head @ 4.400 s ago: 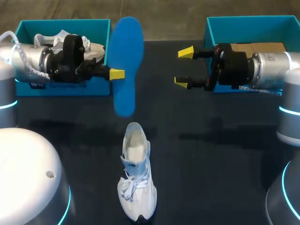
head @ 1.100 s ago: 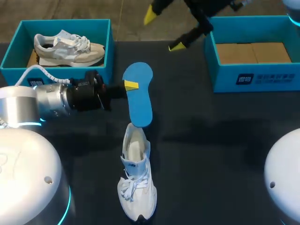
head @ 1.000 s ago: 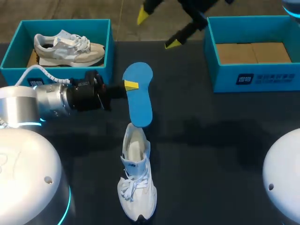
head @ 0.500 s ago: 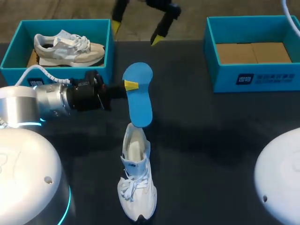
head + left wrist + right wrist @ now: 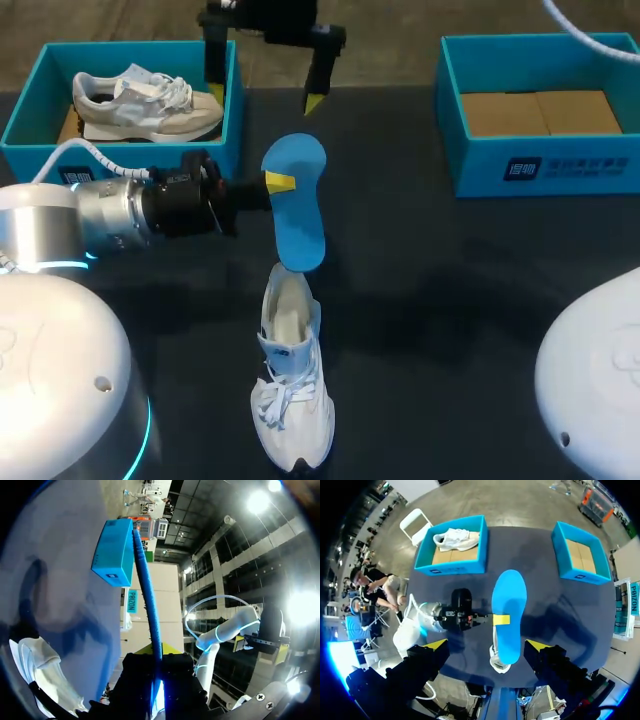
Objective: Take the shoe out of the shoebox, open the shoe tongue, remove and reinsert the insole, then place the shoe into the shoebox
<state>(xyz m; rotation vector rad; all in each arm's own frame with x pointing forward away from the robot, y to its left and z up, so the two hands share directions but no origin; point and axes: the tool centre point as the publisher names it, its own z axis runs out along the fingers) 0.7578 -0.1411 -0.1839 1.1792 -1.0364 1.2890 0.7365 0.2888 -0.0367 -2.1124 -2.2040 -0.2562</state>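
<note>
My left gripper [image 5: 278,183] is shut on the edge of a blue insole [image 5: 296,208], held over the table with its near end above the heel opening of a white shoe [image 5: 290,372]. The shoe lies on the dark table, toe toward the front edge. In the left wrist view the insole [image 5: 147,587] shows edge-on, rising from between the fingers, with the shoe [image 5: 42,672] below. My right gripper [image 5: 264,98] hangs high above the back of the table, wide open and empty. Its wrist view looks straight down on the insole [image 5: 509,607] and the shoe [image 5: 499,662].
A teal shoebox [image 5: 135,46] at the back left holds a second pale shoe [image 5: 145,100]. Another teal shoebox [image 5: 540,165] at the back right has a cardboard floor. Both boxes show in the right wrist view, left [image 5: 450,570] and right [image 5: 577,575].
My right arm has swung leftward high over the back of the table, its gripper still wide open. The left arm has lowered the insole toward the shoe, which has not moved.
</note>
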